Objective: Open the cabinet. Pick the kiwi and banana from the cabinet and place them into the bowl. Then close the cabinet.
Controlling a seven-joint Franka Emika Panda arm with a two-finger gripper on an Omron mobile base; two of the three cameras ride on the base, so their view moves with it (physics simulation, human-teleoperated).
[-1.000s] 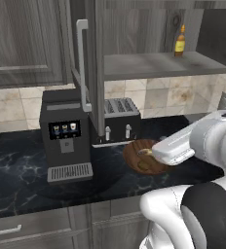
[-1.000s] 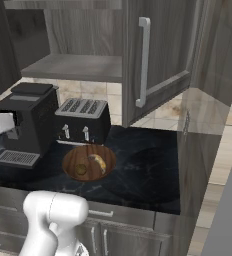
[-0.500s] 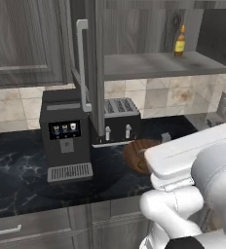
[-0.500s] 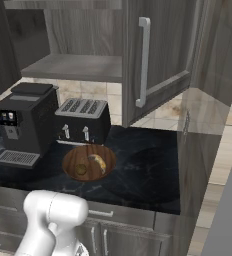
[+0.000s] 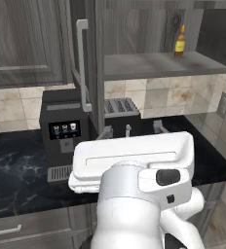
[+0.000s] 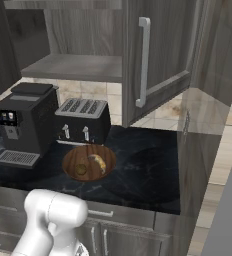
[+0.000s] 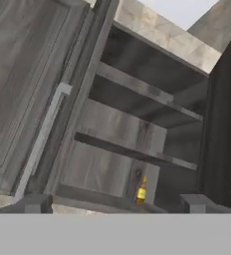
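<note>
The cabinet (image 6: pixel 88 30) stands open above the black marble counter (image 6: pixel 148 175), both doors swung out; in the right base view its right door (image 6: pixel 158 55) angles forward with a vertical silver bar handle (image 6: pixel 144 60), and in the left base view the left door's handle (image 5: pixel 82 63) is seen edge-on in front of the coffee machine. The lower grey shelf (image 5: pixel 154 65) of the cabinet carries an amber bottle (image 5: pixel 180 43) toward its right rear corner; the same bottle (image 7: pixel 142 191) appears in the hand view, low in the cabinet interior, with two further shelves beyond it. Below the cabinet, a black coffee machine (image 6: pixel 25 122) sits on the counter at the left, and a black four-slot toaster (image 6: pixel 83 120) stands just beside it on the right. The bowl (image 6: pixel 89 162) rests on the counter directly in front of the toaster, below the cabinet opening. Inside the bowl, the banana (image 6: pixel 98 162) lies toward the right half and the kiwi (image 6: pixel 81 169) sits just beside it on the left, near the bowl's front wall. The gripper (image 7: pixel 115 206) is pointed up at the open cabinet interior, its fingers (image 7: pixel 35 204) spread wide apart and released, grasping nothing and touching no part of the cabinet.
</note>
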